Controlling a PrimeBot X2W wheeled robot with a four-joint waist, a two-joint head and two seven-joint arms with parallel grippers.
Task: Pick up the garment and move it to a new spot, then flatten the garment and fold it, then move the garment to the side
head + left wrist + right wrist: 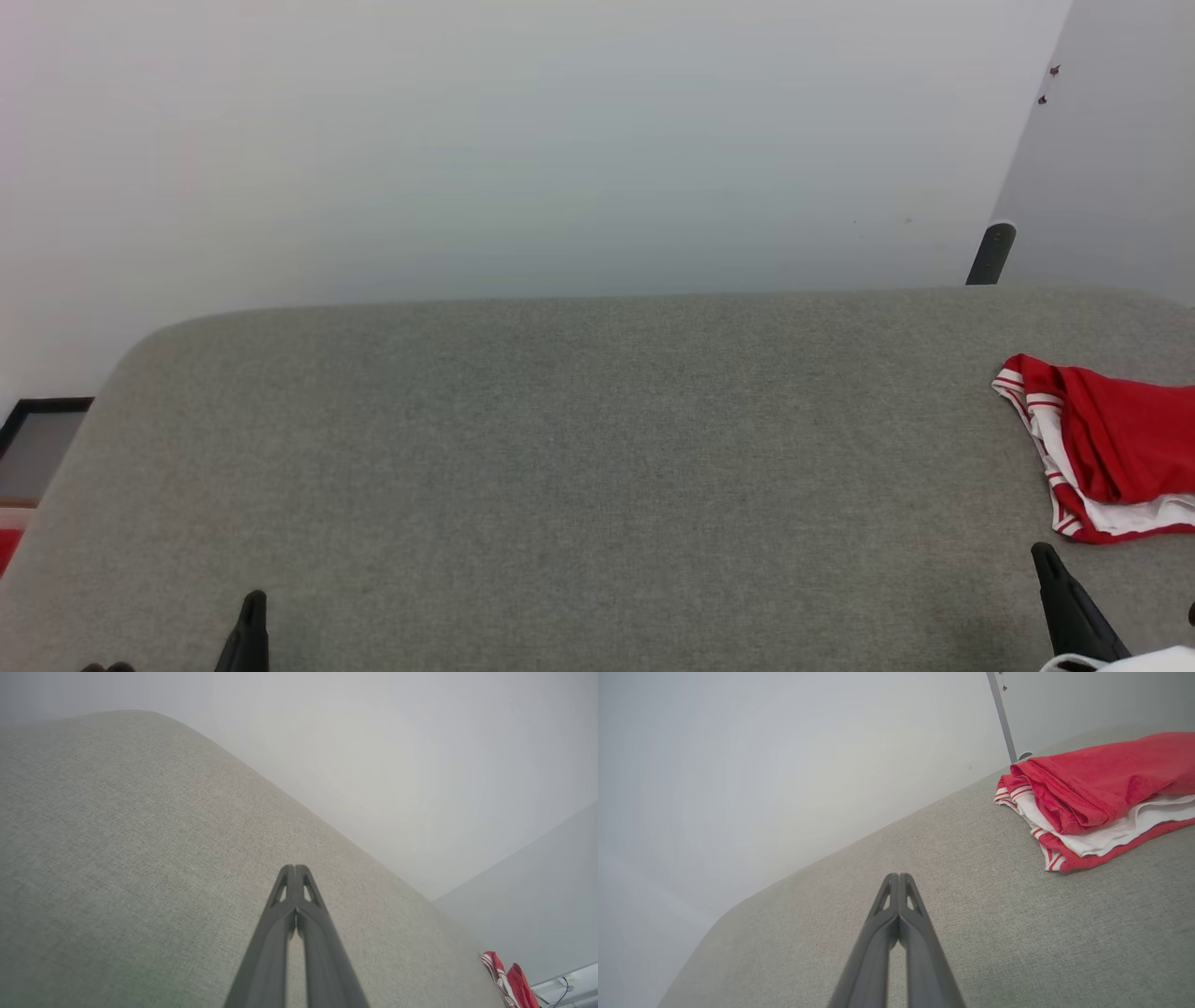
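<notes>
1. Head view
   - The garment lies at the right edge of the frame on the grey padded surface. It is gathered into a compact folded bundle, red on top with white and striped trim showing along its lower left border. Part of it is cut off by the frame edge.
   - The left gripper is at the lower left with its fingers together, holding nothing, and is well apart from the garment.
   - The right gripper is at the lower right, also pressed together and empty. Its tip is near the bundle's lower border but not touching it.
   - Judging by this, the fold is made and the garment already sits off to the side, so little or nothing of the task seems left.

2. Left wrist view
   - The left gripper has its two fingers meeting at the tip, with nothing between them, over bare grey fabric.
   - The garment is a small red and striped patch in the lower right corner, far from this claw.

3. Right wrist view
   - The right gripper is closed tip to tip and grips nothing.
   - The garment fills the upper right, with red layers stacked over white ones and the edges roughly aligned. The chest lettering is hidden.
   - It rests flat on the padded surface.

4. Containers
   - The padded surface is what carries things here, and the folded garment lies on it.
</notes>
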